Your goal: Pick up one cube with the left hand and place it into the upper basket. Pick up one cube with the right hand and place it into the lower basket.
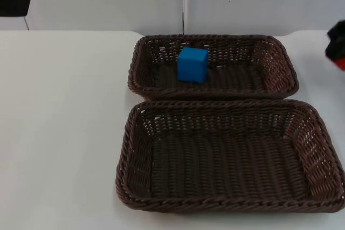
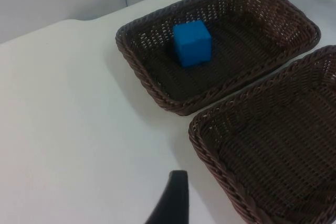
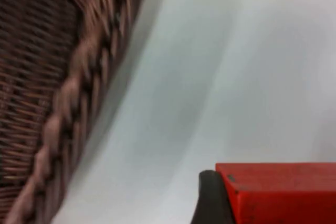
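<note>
Sitting inside the upper basket [image 1: 280, 60], toward its left half and close to the far wall, the blue cube [image 1: 192, 64] marks the left arm's share of the task as apparently done; the left wrist view shows the same cube resting flat on the woven floor, touching nothing else. The left hand [image 2: 170, 203] hangs over the bare white surface [image 1: 59, 133], well apart from both baskets, with one dark fingertip in its own camera, its jaws partly open, and the arm seems to be waiting. The lower basket [image 1: 129, 149], which lies just in front of the upper one with their rims all but touching, holds no cube, so the second half is left to do. The right hand [image 1: 338, 47] sits at the far right edge of the surface, beyond the upper basket's right end, and it appears to be pinching the red cube [image 3: 283, 192]: in the right wrist view a black fingertip presses against the cube's side, with a basket rim close by. What remains, by my reading, is carrying that red cube over the lower basket and releasing it there.
</note>
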### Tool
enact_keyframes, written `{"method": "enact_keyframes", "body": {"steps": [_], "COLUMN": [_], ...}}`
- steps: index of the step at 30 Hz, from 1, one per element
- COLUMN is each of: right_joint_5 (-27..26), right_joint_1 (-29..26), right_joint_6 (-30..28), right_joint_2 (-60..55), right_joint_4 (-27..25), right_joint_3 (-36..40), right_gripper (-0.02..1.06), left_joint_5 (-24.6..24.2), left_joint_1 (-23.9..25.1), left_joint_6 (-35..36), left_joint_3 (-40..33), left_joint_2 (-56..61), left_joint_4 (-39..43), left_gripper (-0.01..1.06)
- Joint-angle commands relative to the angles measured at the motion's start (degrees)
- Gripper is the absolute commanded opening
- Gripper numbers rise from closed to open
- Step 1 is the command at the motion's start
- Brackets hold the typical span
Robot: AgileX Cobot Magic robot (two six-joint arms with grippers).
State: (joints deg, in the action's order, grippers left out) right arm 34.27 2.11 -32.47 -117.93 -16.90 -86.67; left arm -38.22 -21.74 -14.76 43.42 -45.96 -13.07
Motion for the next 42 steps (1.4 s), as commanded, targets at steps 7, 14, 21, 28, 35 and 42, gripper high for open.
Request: {"method": "enact_keyframes", "body": {"steps": [7, 14, 21, 28, 35, 42], "right_joint_5": [6.24, 7.05, 7.47, 9.62, 11.73, 12.76], "right_joint_1": [-0.21, -0.21, -0.21, -0.21, 0.42, 5.46], "right_joint_6": [0.08, 0.47, 1.19, 1.40, 1.40, 1.60], "right_joint_2": [10.34, 13.50, 14.88, 14.88, 14.88, 14.88], "right_joint_4": [0.00, 0.00, 0.00, -0.42, -1.62, -1.34], "right_joint_3": [-0.36, -0.36, -0.36, -0.36, -0.36, -0.36], "right_gripper": [0.00, 0.00, 0.00, 0.00, 0.00, 0.00], "left_joint_5": [0.46, 0.46, 0.46, 0.46, 0.46, 0.57], "left_joint_1": [-0.14, -0.14, -0.14, -0.14, -0.14, -0.14], "left_joint_6": [0.11, 0.11, 0.11, 0.11, 0.11, 0.11], "left_joint_3": [-0.24, -0.24, -0.24, -0.24, -0.24, -0.24], "left_joint_2": [0.25, 0.25, 0.25, 0.25, 0.25, 0.25], "left_joint_4": [0.73, 0.73, 0.73, 0.73, 0.73, 0.71], "left_gripper": [0.80, 0.80, 0.80, 0.80, 0.80, 0.80]}}
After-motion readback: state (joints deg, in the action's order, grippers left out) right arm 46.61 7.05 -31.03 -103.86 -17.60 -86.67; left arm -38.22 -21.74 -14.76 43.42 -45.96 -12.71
